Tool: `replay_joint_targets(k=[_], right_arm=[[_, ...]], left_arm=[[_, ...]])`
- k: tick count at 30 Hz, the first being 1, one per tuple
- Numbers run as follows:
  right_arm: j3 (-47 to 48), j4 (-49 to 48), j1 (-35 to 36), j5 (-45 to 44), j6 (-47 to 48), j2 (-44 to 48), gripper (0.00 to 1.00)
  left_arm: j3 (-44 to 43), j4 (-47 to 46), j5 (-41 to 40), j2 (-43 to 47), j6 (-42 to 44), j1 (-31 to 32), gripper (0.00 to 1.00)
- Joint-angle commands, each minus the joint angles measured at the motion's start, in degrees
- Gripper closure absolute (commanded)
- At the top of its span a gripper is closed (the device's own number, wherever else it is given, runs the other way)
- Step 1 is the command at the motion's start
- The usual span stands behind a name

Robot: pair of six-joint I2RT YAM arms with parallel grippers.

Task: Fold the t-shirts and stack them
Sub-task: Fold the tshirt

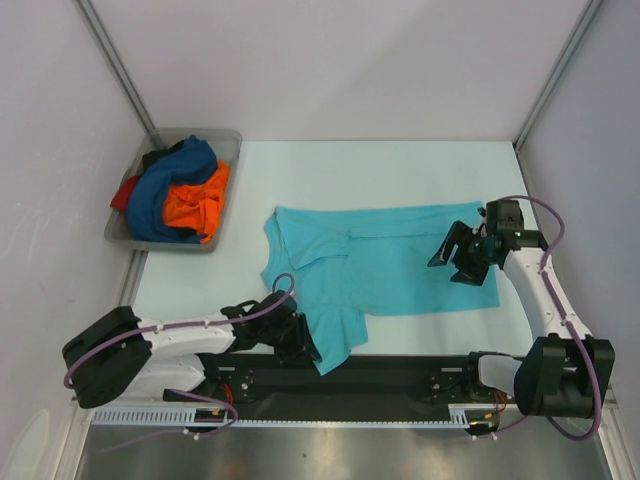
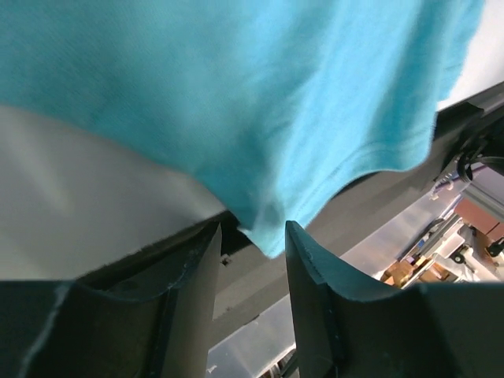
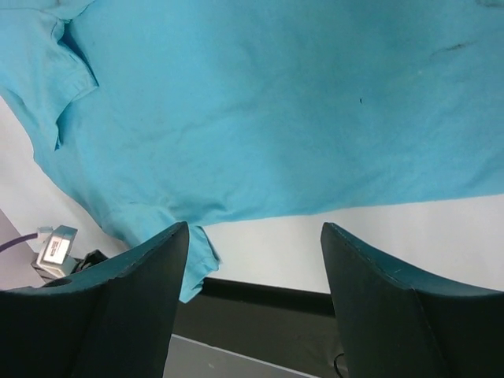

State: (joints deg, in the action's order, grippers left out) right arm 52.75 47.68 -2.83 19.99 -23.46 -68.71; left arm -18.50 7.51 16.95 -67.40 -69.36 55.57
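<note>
A turquoise t-shirt (image 1: 390,262) lies spread on the table, one lower corner hanging over the black front edge. It also shows in the left wrist view (image 2: 236,94) and the right wrist view (image 3: 268,110). My left gripper (image 1: 302,338) is closing at that near corner, the cloth tip just above its fingers (image 2: 197,268) and not held. My right gripper (image 1: 458,256) is open and empty above the shirt's right part. Dark blue (image 1: 165,195), orange (image 1: 197,205) and red (image 1: 125,192) t-shirts lie bundled in the tray.
A grey plastic tray (image 1: 222,140) stands at the back left against the wall. A black strip (image 1: 400,375) runs along the table's near edge with the arm bases. White walls close in both sides.
</note>
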Motion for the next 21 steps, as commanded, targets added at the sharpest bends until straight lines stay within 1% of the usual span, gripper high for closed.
replay_joint_targets(k=[1,4,6,7,8,9,10,11,12,13,15,16,17,19,21], right_arm=[[2.27,2.77,-1.12,-1.44,0.09,1.91,0.26],[2.36,3.56,-2.62,-1.61,-0.44,2.52,0.27],[2.18,4.17,-4.19,-2.67,-0.62,2.79,0.27],[1.74,4.61,-4.98,-4.33,-0.62,2.79,0.27],[1.31,5.05,-6.21,-5.47,-0.88,3.05,0.27],[0.43,5.14,-8.75,-6.62,-1.40,3.49,0.28],[-0.45,4.88,-10.60,-8.54,-1.76,4.01,0.29],[-2.98,3.83,-12.36,-9.26,-2.02,5.32,0.30],[-4.05,3.30,-15.85,-9.87,-2.81,5.86,0.31],[-4.76,3.03,-17.02,-9.62,-3.16,6.21,0.34],[-4.77,3.64,-17.65,-11.62,-4.48,5.96,0.37],[-4.76,4.00,-18.08,-13.99,-6.40,5.87,0.38],[-4.94,4.43,-18.78,-14.53,-7.55,5.78,0.38],[-5.82,4.53,-20.01,-15.76,-11.40,5.51,0.38],[-6.87,4.27,-20.02,-19.09,-13.70,5.43,0.37]], left_arm=[[1.63,-5.92,1.51,-2.03,-2.62,0.59,0.57],[1.10,-6.54,1.42,-3.35,-2.45,0.59,0.60],[0.57,-6.37,1.33,-3.53,-1.74,0.59,0.67],[-0.47,-5.84,1.07,-3.36,-1.31,0.59,0.79],[-1.09,-3.75,0.37,-3.01,0.00,0.59,0.86],[-1.88,-2.25,-0.24,-2.66,0.80,0.50,1.00],[-3.54,-0.84,-0.86,-2.30,1.59,0.59,1.00],[-4.17,-0.05,-1.56,-1.43,3.25,0.59,1.00],[-4.78,0.22,-1.83,-1.07,3.97,0.59,1.00],[-6.44,0.75,-2.35,-0.72,4.76,0.59,1.00],[-8.29,1.54,-2.71,-0.63,7.22,0.59,0.99],[-10.13,2.15,-2.80,-0.63,7.92,0.50,1.00],[-10.93,3.12,-2.89,-0.46,9.23,0.59,1.00],[-12.78,3.48,-2.97,0.42,10.73,0.59,1.00],[-13.84,3.92,-3.33,0.51,11.61,0.42,1.00]])
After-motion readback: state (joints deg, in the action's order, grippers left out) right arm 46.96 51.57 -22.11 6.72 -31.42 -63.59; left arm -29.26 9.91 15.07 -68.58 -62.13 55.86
